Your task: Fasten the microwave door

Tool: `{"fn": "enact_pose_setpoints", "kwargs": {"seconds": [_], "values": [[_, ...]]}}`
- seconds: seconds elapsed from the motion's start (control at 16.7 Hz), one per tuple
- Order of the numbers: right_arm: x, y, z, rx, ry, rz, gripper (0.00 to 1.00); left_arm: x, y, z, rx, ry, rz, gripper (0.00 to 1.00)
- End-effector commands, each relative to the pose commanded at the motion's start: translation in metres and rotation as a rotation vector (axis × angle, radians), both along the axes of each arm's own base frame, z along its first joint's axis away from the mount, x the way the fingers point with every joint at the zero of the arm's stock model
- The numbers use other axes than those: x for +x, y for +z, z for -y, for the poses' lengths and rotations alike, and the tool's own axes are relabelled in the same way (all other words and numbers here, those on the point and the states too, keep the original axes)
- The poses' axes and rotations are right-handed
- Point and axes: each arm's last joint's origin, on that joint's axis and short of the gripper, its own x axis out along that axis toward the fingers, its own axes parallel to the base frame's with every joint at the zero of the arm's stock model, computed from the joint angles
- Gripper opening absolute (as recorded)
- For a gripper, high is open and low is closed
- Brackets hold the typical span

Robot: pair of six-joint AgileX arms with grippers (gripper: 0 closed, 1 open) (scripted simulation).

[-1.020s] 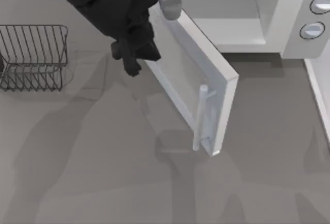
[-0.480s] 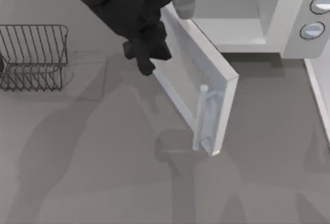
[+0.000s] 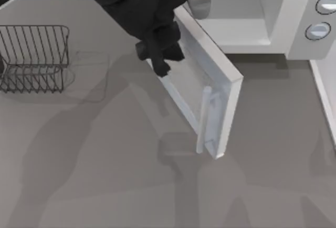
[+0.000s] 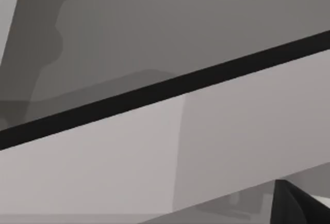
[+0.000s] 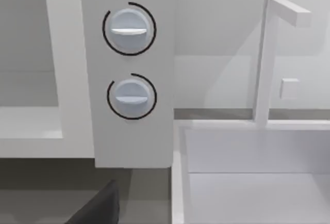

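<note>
The large white microwave door with its thick frame and grey window pane (image 3: 210,89) is seen standing wide open, swung out from the white microwave body (image 3: 262,12) at the far side of the grey surface (image 3: 105,175), its free edge angled toward the middle of the surface. The pale cylindrical bar handle (image 3: 205,120) is carried on the door's outer face, near that free edge. The left arm's black end effector (image 3: 160,60) is held right against the door's outer face, close to the hinge side, its dark fingers pointed down toward the pane; whether those fingers are spread or closed cannot be told. In the left wrist view, a broad pale slab crossed by a dark band is seen very close up. A dark wire basket (image 3: 34,57) is seen at the left of the surface, well apart from the door. In the right wrist view, two round white knobs (image 5: 129,28) are seen stacked on the microwave's front panel, beside a white sink with an angular tap (image 5: 268,59).
</note>
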Motion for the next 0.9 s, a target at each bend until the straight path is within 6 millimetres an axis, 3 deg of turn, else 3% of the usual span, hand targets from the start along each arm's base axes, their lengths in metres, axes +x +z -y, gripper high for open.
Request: {"fn": "enact_pose_setpoints", "kwargs": {"seconds": [0.9], "values": [[0.000,0.000,0.000,0.000,0.000,0.000,1.00,0.000,0.001,0.019,-0.001,0.008,-0.001,0.00]]}}
